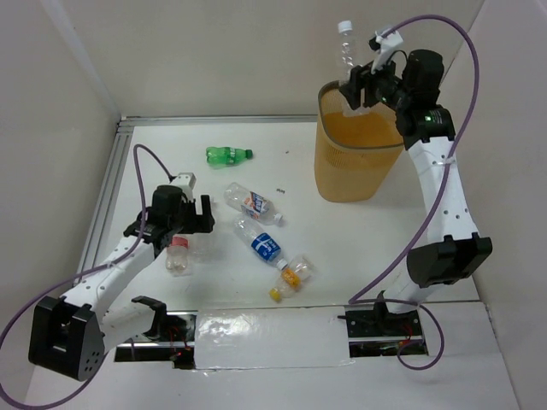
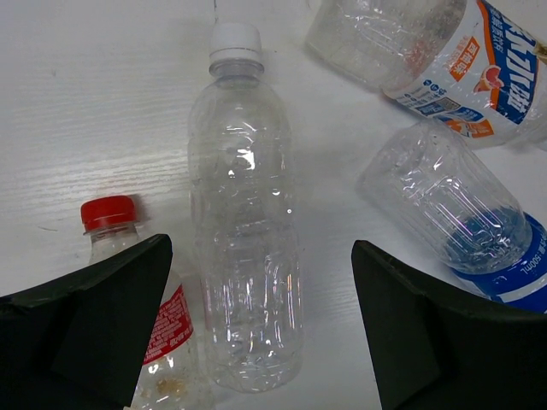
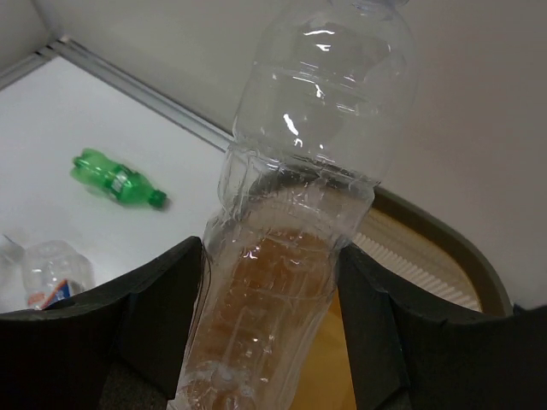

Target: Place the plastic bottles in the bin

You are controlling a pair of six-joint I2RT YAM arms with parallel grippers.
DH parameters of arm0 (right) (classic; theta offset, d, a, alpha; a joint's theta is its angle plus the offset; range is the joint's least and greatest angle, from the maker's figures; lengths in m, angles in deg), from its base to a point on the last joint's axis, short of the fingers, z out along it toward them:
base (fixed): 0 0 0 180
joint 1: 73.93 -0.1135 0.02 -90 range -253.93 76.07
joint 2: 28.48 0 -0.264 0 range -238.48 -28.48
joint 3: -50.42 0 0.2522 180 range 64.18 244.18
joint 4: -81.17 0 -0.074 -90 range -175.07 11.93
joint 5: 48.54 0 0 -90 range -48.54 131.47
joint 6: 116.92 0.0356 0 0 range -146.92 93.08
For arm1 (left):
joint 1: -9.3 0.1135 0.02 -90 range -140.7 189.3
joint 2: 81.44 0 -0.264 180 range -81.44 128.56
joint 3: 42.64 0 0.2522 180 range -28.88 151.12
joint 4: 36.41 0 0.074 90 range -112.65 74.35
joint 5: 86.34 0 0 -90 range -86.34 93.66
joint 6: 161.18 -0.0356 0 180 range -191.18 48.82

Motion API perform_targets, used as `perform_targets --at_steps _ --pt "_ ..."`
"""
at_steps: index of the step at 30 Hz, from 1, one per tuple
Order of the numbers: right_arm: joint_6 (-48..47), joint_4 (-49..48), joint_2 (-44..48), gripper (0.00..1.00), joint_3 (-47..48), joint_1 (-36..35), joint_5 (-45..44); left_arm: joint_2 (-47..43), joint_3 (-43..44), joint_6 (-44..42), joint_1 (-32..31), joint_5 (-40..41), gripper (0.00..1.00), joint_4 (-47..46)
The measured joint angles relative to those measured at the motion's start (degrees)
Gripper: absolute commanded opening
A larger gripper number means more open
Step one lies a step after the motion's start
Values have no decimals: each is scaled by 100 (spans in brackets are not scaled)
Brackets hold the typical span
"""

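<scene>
A clear bottle [image 1: 346, 47] with a white cap is clamped between the two fingers of the right gripper [image 1: 357, 85]. It stands almost upright with the cap on top, and its lower end hangs over the mouth of the bin [image 1: 342, 175], close to the far rim. In the right wrist view the fingers press on the lower half of this bottle, and the dark rim of the bin shows behind it.

The bin stands on the far right part of the table [image 1: 376, 248]. The other bottles lie on the table to the left, well apart from the bin: a green bottle [image 1: 227, 155] farthest back, then a white-orange label bottle [image 1: 253, 205], a blue label bottle [image 1: 261, 244] and a yellow bottle [image 1: 291, 277] nearest the front.

The left gripper [image 2: 261, 248] is spread wide and holds nothing. It hovers over a second clear bottle [image 2: 244, 239], which lies flat between the fingers. A red cap bottle [image 2: 128, 256] lies just beside it, partly hidden behind one finger.
</scene>
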Motion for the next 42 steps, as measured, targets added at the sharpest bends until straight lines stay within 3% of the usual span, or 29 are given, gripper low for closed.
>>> perform_targets --at_steps 3,7,8,12,23,27,32,42 --pt "-50 17 129 32 -448 391 81 118 -2 -4 -13 20 99 -151" --pt "-125 125 133 57 -890 686 238 334 -2 -26 -39 74 99 -348" --pt "-140 170 133 70 -942 737 280 378 -4 -31 -44 107 99 -382" --pt "-229 247 131 100 -1038 925 411 584 -4 -120 -44 258 99 -540" --pt "-365 278 144 100 -1069 1274 745 988 -13 -111 -44 588 99 -822" --pt "-363 297 243 100 -1215 1414 828 1220 -13 -107 -87 645 95 -931" --pt "-350 332 505 100 -1467 1473 994 1650 -2 -105 -203 713 82 -964" --pt "-345 396 791 100 -1596 1473 1353 2004 310 -98 -343 839 31 -879"
